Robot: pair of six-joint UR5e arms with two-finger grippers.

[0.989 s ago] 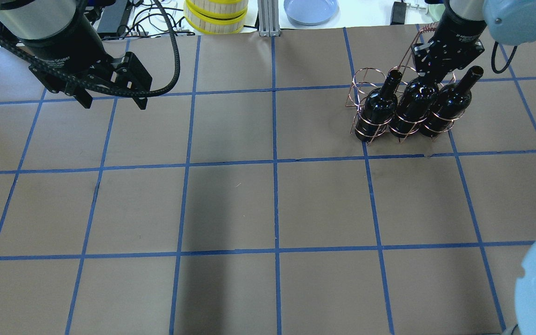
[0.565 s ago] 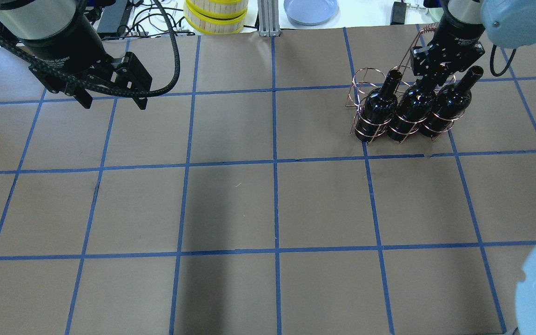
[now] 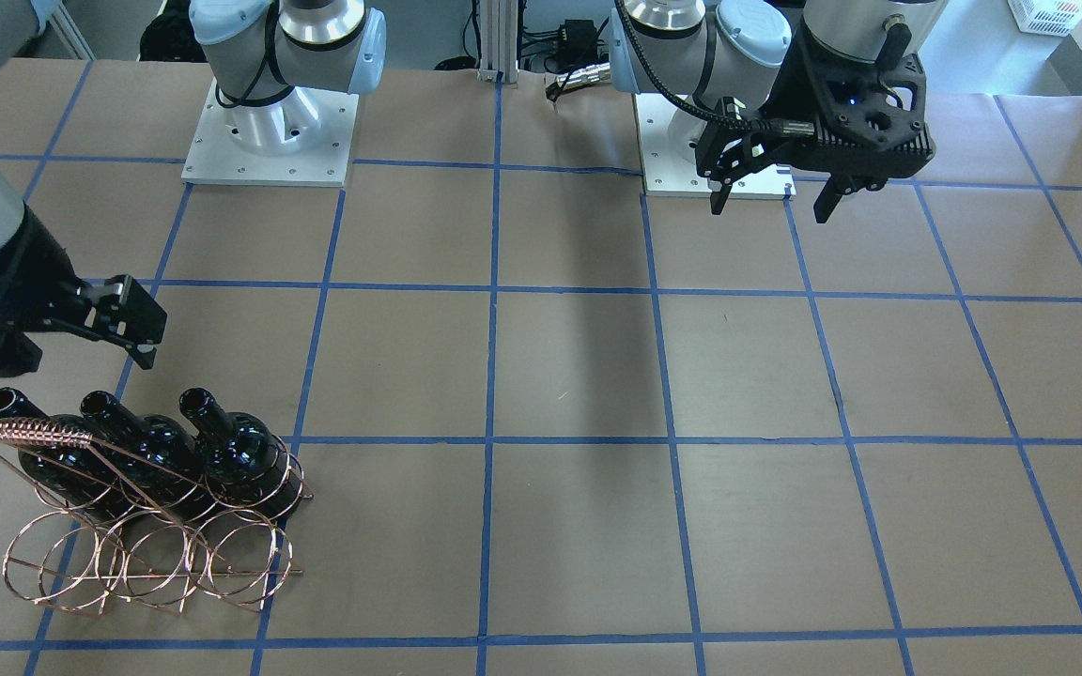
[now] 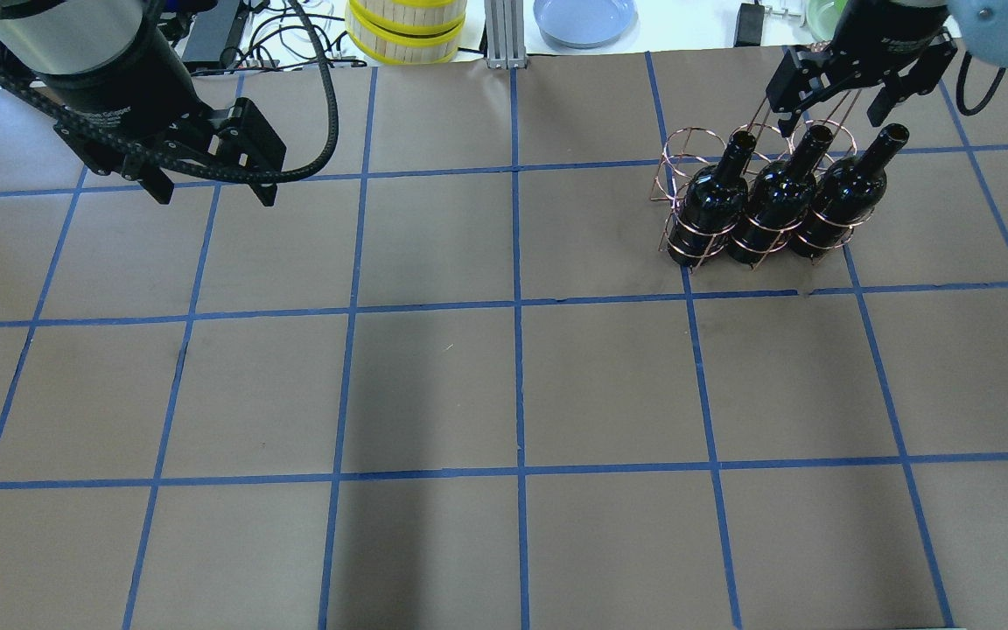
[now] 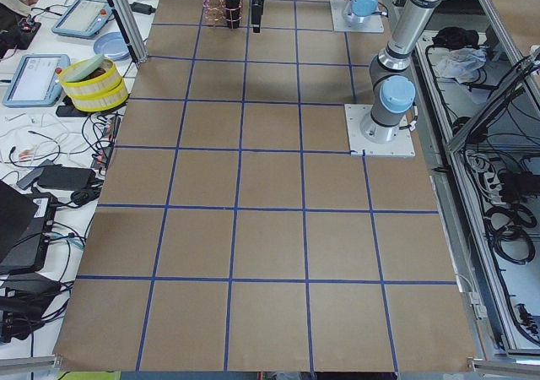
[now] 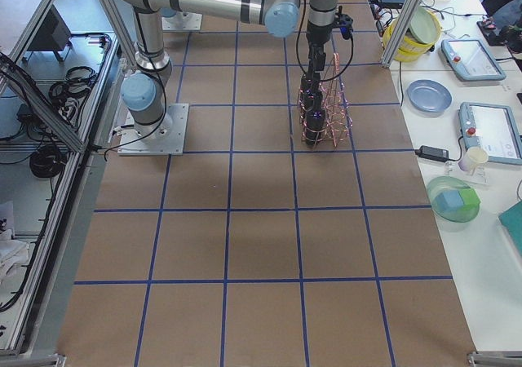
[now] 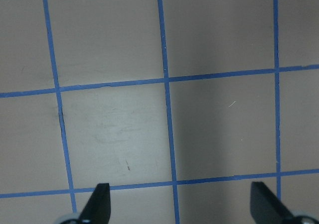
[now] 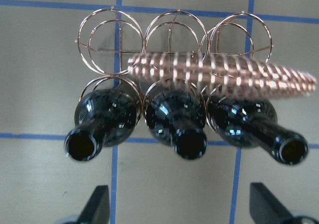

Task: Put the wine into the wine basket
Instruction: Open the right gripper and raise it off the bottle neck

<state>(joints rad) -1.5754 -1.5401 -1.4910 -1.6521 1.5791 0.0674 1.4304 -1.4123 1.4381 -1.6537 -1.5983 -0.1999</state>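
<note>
Upper right of the overhead frame, middle bottle (image 4: 775, 206) sits tilted in the copper wire rack (image 8: 224, 74), between two other bottles (image 4: 714, 206), all on the desk (image 4: 434, 385). Right fingers (image 8: 101, 203) hang spread apart near the necks, holding nothing. Left fingers (image 7: 101, 203), upper left, also spread apart, empty, well away from the rack.

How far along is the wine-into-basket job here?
Done: three wine bottles sit in one row of the wine basket. In hand: nothing; the right gripper hangs above them, jaws open, and the left gripper is open and empty. Left: no loose bottle shows; the other row of rings is empty.
</note>
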